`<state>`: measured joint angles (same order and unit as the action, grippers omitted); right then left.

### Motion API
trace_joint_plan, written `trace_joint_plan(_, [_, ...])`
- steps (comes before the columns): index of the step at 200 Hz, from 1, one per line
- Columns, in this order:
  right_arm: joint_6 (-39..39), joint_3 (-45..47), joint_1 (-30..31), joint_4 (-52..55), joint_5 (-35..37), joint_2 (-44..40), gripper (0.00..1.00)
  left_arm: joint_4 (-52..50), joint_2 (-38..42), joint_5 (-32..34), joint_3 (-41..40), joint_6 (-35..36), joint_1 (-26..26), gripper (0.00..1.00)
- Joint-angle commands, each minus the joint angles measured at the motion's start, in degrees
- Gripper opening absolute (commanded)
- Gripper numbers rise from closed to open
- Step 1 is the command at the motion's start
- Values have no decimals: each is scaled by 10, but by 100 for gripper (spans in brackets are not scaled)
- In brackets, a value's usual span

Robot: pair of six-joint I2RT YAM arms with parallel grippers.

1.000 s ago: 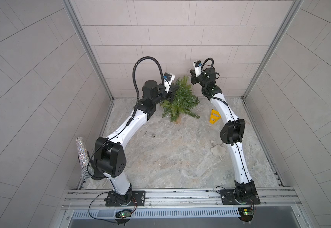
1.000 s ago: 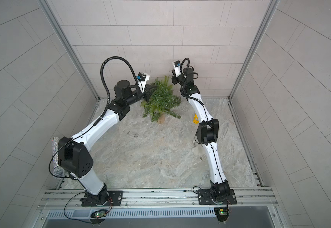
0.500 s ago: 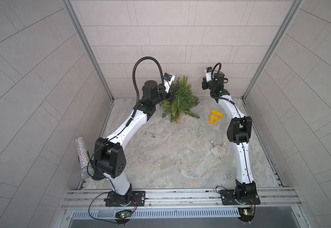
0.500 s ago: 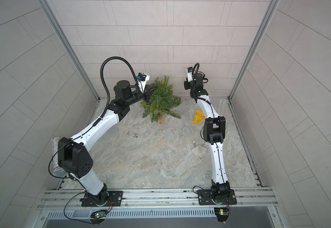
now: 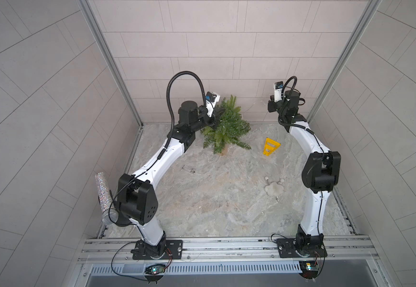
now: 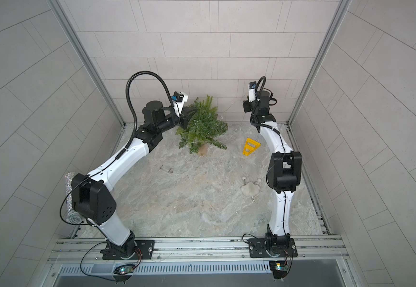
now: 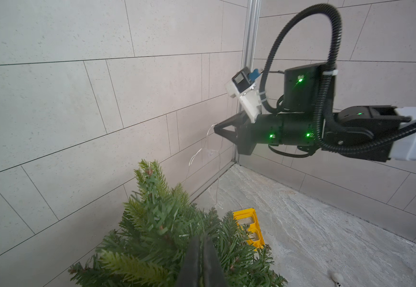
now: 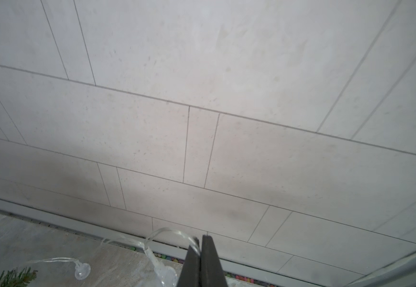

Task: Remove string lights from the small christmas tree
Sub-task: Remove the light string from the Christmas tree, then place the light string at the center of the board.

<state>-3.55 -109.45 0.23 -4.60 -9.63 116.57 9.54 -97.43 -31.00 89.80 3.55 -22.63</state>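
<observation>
Grey tiled walls (image 5: 202, 49) enclose a marbled stone bench (image 5: 202, 198). The small christmas tree (image 5: 226, 126) stands upright near the bench's far edge. A yellow triangular frame (image 5: 271, 146) lies toward the far right corner. The left arm reaches forward, and the left pincer (image 7: 201, 241) is closed together among the tree's upper needles. Whether it pinches a branch cannot be told. The right arm rears up by the far right corner, with the right pincer (image 8: 200, 239) clamped on the string lights (image 8: 153, 258). Their thin wire droops between pincer and tree.
</observation>
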Motion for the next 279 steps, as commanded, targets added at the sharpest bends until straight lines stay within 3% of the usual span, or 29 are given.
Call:
trace_joint_plan(1, [-5,43,-12,-24,14,-48,0,-26,13,-5,4,10,0,0])
trace_joint_plan(33, [12,133,-13,-60,-24,-113,0,-28,11,-2,5,12,2,0])
trace_joint_plan(67, [35,163,-9,-62,-71,-148,0,-35,7,6,11,12,2,0])
trace_joint_plan(128, [34,264,-8,-30,-27,-233,0,-35,8,6,9,15,3,0])
trace_joint_plan(172, [24,305,-8,56,27,-318,0,-36,6,-1,11,13,3,0])
trace_joint_plan(256, [94,476,-8,111,72,-411,0,-32,-4,-17,17,4,4,0])
trace_joint_plan(266, [94,488,-8,118,86,-414,3,-30,-7,-20,17,1,4,0])
trace_joint_plan(279, [96,498,-9,131,99,-411,17,-26,-8,-21,16,-3,4,0])
